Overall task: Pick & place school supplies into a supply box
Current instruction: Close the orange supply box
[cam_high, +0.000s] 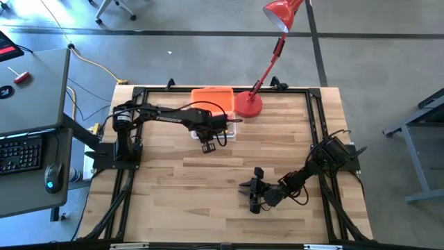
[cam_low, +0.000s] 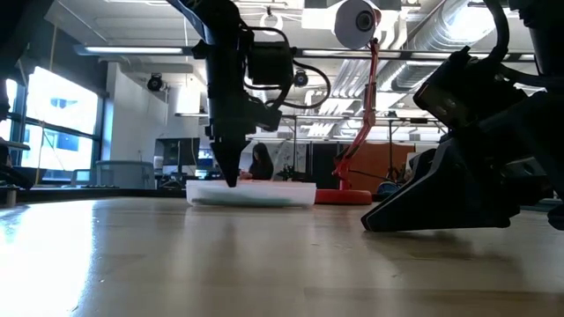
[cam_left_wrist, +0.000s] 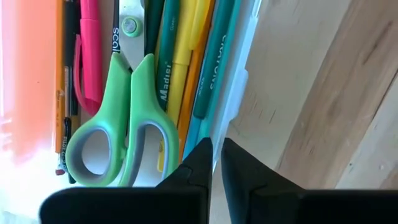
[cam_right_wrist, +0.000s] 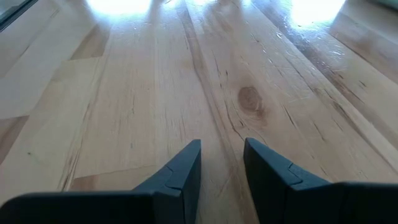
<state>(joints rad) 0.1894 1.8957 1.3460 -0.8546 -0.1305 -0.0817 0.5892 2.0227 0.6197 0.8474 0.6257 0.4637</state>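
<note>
Two arms are on the table (cam_high: 208,208). We find the left gripper (cam_left_wrist: 214,155) upper centre in the high view, over the supply box's (cam_high: 216,97) near edge, fingers almost together, the box's clear side wall between them. Scissors (cam_left_wrist: 121,121) and pens (cam_left_wrist: 180,68) lie inside the box. We see the right gripper (cam_right_wrist: 221,158) lower right on bare wood, fingers slightly apart, empty, with open board between the arms.

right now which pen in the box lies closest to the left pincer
The teal pen, outermost in the row against the clear box wall; the left pincer tips sit at its end. The yellow and pink ones lie farther in.
</note>
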